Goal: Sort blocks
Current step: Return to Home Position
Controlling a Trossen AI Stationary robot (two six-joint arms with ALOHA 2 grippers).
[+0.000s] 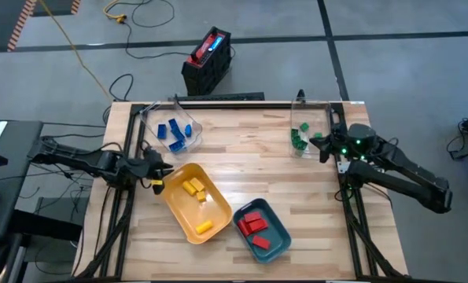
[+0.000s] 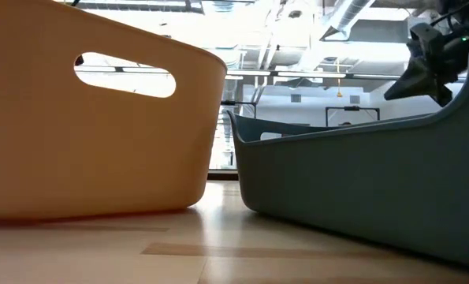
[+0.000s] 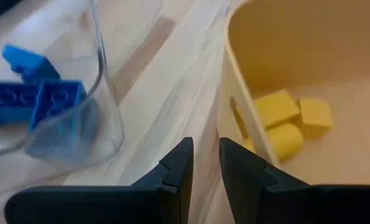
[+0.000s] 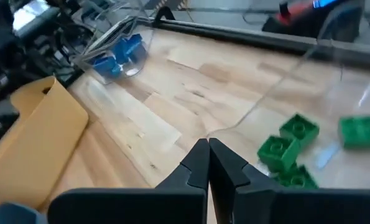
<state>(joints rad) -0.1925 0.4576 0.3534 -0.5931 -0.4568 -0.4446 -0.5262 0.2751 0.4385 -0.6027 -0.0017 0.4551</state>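
Yellow tray (image 2: 100, 158) holds the yellow blocks (image 1: 194, 189), teal tray (image 1: 277, 240) the reds (image 1: 253, 222); blues (image 1: 175, 132) and greens (image 1: 298, 138) sit in clear tubs (image 3: 102, 81). My left gripper (image 3: 206, 146) hangs barely parted, empty, by the yellow tray; right gripper (image 4: 208, 144) is pinched closed near greens.

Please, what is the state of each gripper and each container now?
left gripper: slightly open, empty.
right gripper: shut, empty.
yellow tray: holds yellow blocks.
teal tray: holds red blocks.
left clear container: holds blue blocks.
right clear container: holds green blocks.
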